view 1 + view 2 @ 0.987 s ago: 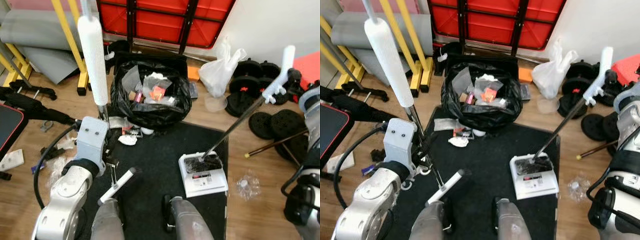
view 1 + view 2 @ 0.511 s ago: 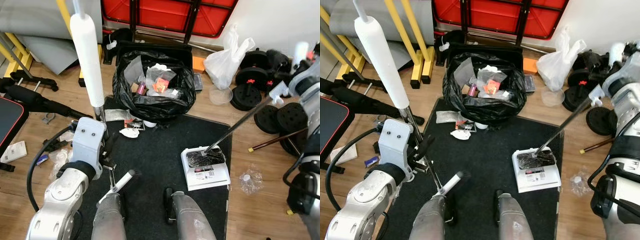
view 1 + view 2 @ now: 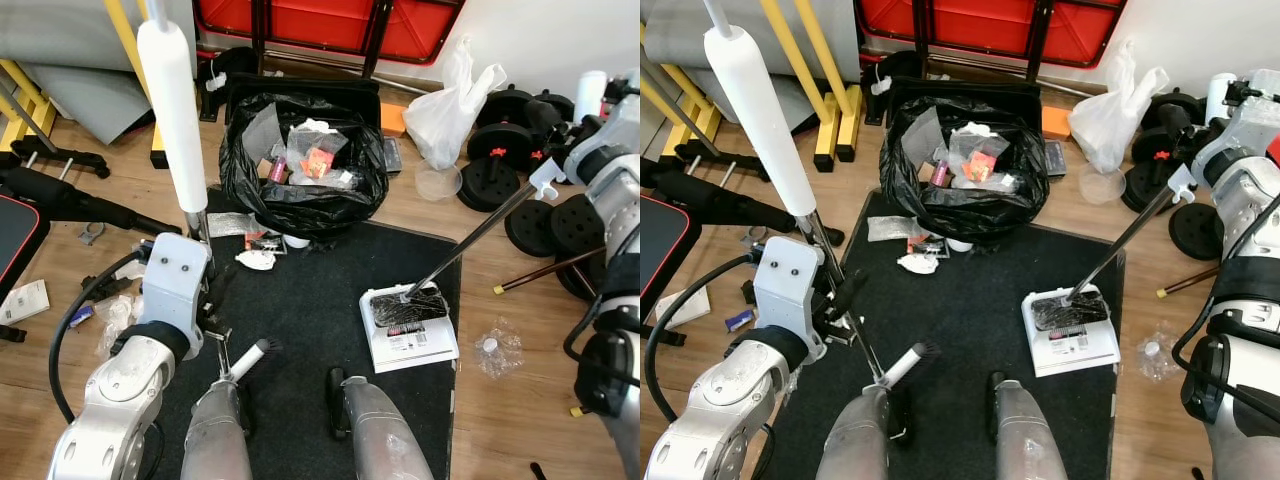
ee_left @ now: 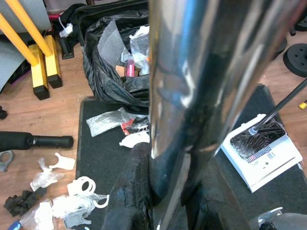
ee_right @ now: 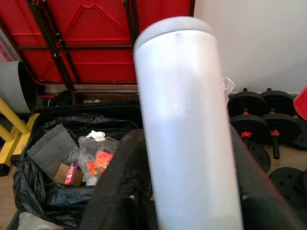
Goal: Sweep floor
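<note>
A black mat (image 3: pixel 300 310) on the wooden floor serves as the landmark. On its right part sits the white dustpan (image 3: pixel 408 330), with a dark, film-wrapped part where its long handle joins; the thin black shaft rises away from the mat towards the right claw (image 5: pixel 184 158), whose black fingers (image 5: pixel 117 182) are closed around the dustpan's white handle end. At the mat's left edge the left claw (image 4: pixel 165 201) grips the shiny metal pole (image 3: pixel 835 290) of a second tool with a white foam handle (image 3: pixel 175 110); its fingers (image 4: pixel 134 191) press against the pole. Just beyond the mat's far edge stands a black bin bag (image 3: pixel 300 170) full of rubbish. Scraps of litter (image 3: pixel 255 258) lie on the mat's far left corner, and more litter (image 4: pixel 57 201) lies on the floor left of the mat.
</note>
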